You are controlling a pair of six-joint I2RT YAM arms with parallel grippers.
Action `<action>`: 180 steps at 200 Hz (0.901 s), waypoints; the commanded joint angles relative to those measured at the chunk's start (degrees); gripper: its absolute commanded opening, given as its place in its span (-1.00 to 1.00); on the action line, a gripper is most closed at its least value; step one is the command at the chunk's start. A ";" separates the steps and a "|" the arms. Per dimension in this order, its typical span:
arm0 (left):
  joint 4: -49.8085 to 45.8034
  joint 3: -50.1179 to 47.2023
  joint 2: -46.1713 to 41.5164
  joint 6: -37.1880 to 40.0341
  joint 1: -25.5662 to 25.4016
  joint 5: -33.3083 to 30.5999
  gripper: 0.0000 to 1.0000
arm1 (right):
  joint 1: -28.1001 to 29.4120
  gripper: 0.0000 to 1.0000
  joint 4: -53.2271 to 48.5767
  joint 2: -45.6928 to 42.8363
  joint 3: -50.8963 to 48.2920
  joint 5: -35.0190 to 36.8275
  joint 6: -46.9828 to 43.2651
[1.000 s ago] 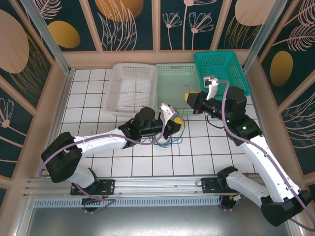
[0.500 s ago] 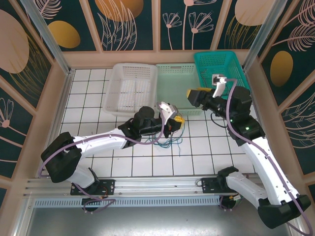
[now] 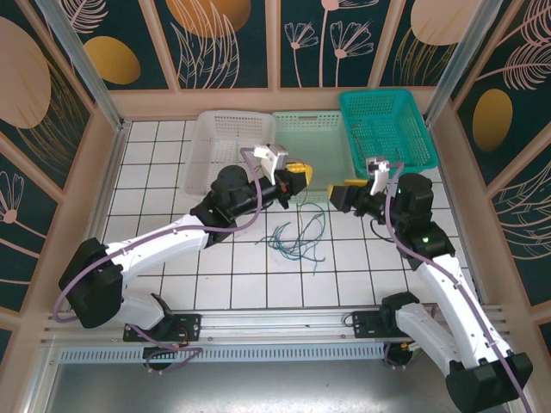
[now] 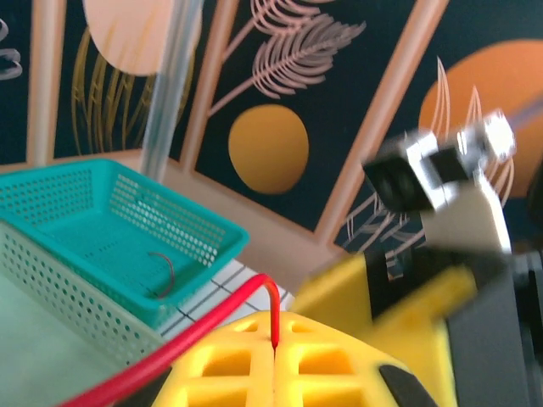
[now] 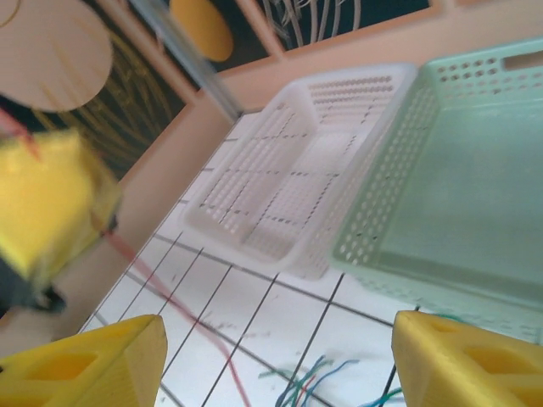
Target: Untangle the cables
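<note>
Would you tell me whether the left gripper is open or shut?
Shut: the left gripper clamps a red cable between touching yellow fingers.

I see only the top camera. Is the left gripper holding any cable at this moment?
Observer: Yes. In the left wrist view the left gripper is shut on a red cable, which comes out of its closed jaws.
Operator: And the right gripper, is it holding something too?
Observer: No. In the right wrist view the right gripper is wide open and grips nothing; the loose cables lie on the tiles beyond it.
</note>
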 commanded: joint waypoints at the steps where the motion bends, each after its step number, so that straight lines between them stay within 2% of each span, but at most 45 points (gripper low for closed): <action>1: 4.61 1.97 -1.19 -3.72 0.14 -0.63 -1.00 | 0.01 0.42 10.64 -3.95 -5.89 -8.07 -1.69; 55: 8.95 2.25 1.09 -9.54 0.50 2.48 -1.00 | 2.63 0.44 20.20 -2.44 -11.58 -7.34 -0.11; 126: 12.52 1.26 3.30 -13.33 0.48 3.93 -1.00 | 8.14 0.46 28.03 5.37 -10.33 -6.92 -1.77; 170: 12.53 1.56 4.10 -14.04 0.50 5.36 -1.00 | 9.49 0.28 32.75 10.98 -8.95 -6.02 -1.21; 180: 12.29 1.41 4.20 -14.07 0.46 5.28 -1.00 | 9.89 0.07 33.94 11.87 -8.67 -6.03 -0.62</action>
